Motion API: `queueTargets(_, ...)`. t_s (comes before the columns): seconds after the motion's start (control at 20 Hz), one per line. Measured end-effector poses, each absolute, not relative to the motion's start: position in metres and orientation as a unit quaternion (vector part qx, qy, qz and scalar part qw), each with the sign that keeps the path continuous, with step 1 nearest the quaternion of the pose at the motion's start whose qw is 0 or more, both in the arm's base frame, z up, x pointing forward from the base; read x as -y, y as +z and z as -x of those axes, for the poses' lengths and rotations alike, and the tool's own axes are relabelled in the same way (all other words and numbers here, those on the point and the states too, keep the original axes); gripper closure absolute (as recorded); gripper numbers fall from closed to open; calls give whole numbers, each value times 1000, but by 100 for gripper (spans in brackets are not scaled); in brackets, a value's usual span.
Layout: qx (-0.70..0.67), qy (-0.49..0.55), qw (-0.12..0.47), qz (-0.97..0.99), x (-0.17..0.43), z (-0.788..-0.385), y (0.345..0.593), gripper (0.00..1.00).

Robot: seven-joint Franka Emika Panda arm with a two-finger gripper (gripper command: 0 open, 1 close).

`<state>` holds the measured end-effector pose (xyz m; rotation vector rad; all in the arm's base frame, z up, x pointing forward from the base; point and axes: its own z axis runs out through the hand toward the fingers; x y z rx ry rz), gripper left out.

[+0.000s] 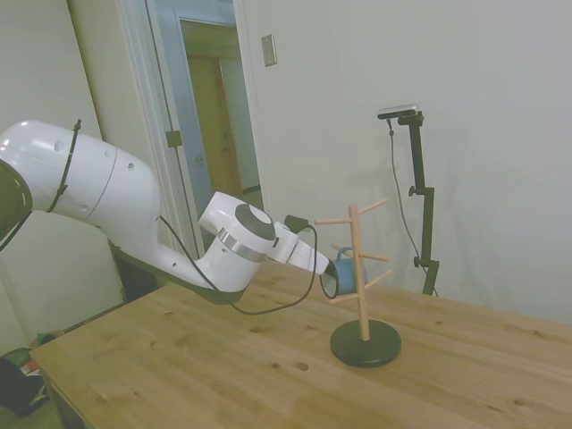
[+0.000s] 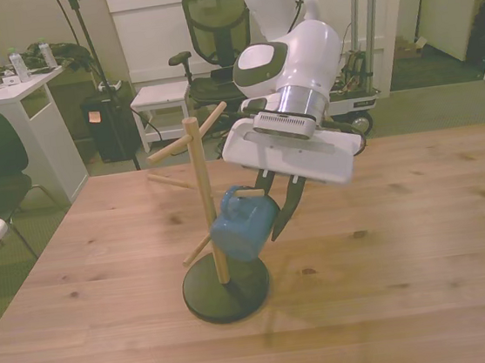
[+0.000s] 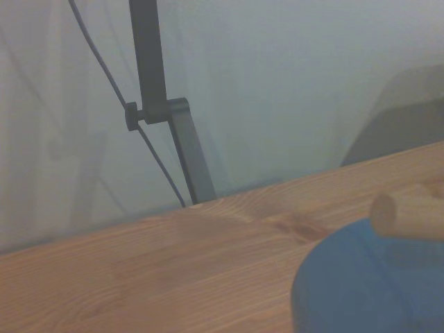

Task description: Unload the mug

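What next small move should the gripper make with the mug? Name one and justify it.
Probably slide the mug outward and slightly up along its peg. The gripper is at the mug's rim, but its handle seems hooked on the stand, so pulling straight sideways could tip it.

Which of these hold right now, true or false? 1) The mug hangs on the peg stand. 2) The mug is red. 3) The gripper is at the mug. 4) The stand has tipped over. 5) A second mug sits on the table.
1) True: the mug hangs by its handle on a peg of the wooden stand.
2) False: it is light blue.
3) True: the gripper is right at the mug's rim; whether it has closed on it cannot be told.
4) False: the stand is upright on its dark round base.
5) False: only one mug is in view, and it is off the table.
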<state>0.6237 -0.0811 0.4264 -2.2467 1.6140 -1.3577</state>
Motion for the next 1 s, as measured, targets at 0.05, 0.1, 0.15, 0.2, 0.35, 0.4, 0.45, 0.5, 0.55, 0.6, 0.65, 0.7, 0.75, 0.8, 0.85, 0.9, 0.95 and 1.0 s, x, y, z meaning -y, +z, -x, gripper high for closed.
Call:
queueTargets(0.05,-523,-440,30,729,81,-623,427,100)
queueTargets(0.1,-523,-440,31,729,81,-623,427,100)
queueTargets(0.15,-523,-440,32,729,80,-622,426,100)
queueTargets(0.2,-522,-439,33,730,79,-622,426,100)
queueTargets(0.35,-522,-438,34,731,79,-621,426,100)
queueTargets(0.4,-522,-438,34,731,78,-620,426,100)
queueTargets(0.45,-522,-438,34,731,78,-619,426,100)
queueTargets(0.5,-522,-437,35,732,77,-618,426,100)
queueTargets(0.55,-522,-438,35,732,77,-617,427,100)
queueTargets(0.6,-521,-438,36,731,76,-616,429,100)
queueTargets(0.65,-521,-440,38,731,76,-615,431,100)
queueTargets(0.7,-520,-441,39,730,76,-615,434,100)
queueTargets(0.75,-520,-443,40,729,75,-614,436,100)
queueTargets(0.8,-520,-444,42,728,75,-614,439,100)
queueTargets(0.85,-520,-445,43,728,75,-614,441,100)
queueTargets(0.9,-520,-446,44,727,74,-614,442,100)
queueTargets(0.95,-521,-447,46,726,73,-613,444,100)
queueTargets(1.0,-521,-447,47,726,72,-613,446,100)
